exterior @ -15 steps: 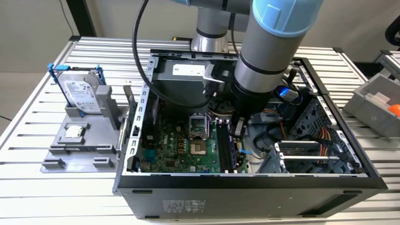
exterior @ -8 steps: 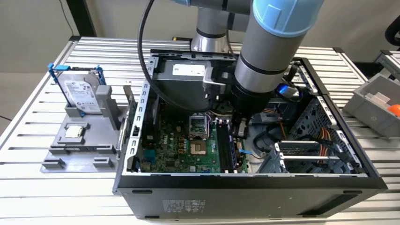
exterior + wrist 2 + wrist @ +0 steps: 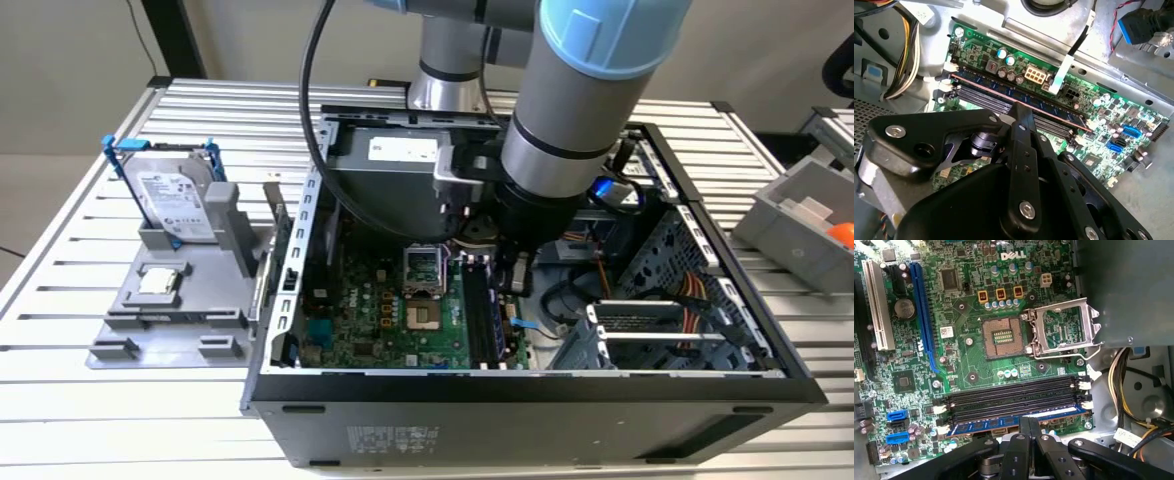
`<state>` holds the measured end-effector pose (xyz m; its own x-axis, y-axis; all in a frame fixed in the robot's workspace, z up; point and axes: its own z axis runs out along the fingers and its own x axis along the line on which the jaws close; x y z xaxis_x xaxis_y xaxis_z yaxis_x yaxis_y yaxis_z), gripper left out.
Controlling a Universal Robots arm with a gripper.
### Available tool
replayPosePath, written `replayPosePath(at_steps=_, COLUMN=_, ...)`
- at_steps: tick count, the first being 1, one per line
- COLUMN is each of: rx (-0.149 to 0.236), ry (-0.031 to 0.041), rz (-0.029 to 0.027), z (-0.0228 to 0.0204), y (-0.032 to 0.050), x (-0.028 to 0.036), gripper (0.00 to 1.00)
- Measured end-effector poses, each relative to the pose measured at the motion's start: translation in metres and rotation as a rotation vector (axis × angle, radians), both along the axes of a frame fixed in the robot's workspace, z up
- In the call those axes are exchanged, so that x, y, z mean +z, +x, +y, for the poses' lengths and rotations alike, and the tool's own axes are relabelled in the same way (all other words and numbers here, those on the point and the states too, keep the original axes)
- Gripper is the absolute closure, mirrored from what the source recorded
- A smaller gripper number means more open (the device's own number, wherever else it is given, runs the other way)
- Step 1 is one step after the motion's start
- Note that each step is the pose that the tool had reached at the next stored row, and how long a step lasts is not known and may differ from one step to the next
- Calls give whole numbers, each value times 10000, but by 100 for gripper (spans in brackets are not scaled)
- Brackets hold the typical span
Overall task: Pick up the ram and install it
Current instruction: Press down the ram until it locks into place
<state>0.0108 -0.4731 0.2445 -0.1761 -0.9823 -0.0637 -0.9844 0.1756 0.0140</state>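
Blue ram (image 3: 1014, 421) sits in the motherboard (image 3: 969, 350) slot, clenched pincer (image 3: 1030, 426) touching it

A: board colour?
B: motherboard (image 3: 979, 355) green, ram (image 3: 1004, 422) blue w/ black chips, slots (image 3: 1009, 397) black.
A: gripper?
B: gripper (image 3: 1029, 427) all black; arm (image 3: 587, 90) grey w/ light blue cap.

I see the claw (image 3: 1029, 432) as matt black metal links with bright steel screws. The ram (image 3: 1014, 421) looks like a smooth blue circuit board, faintly glossy. My view of the motherboard (image 3: 969, 355) shows green lacquered board with black plastic slots (image 3: 1009, 399). The case (image 3: 534, 400) is dull grey sheet metal, and the counter (image 3: 80, 400) is ribbed, brushed aluminium.
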Motion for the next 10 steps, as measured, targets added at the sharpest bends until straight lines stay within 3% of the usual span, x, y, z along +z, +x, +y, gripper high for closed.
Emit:
replayPosePath(at_steps=3, rx=144, ry=1, rz=1, z=0, y=17, x=-21, gripper=100)
replayPosePath(at_steps=10, rx=1044, ry=-1, rz=-43, z=0, y=17, x=-112, gripper=100)
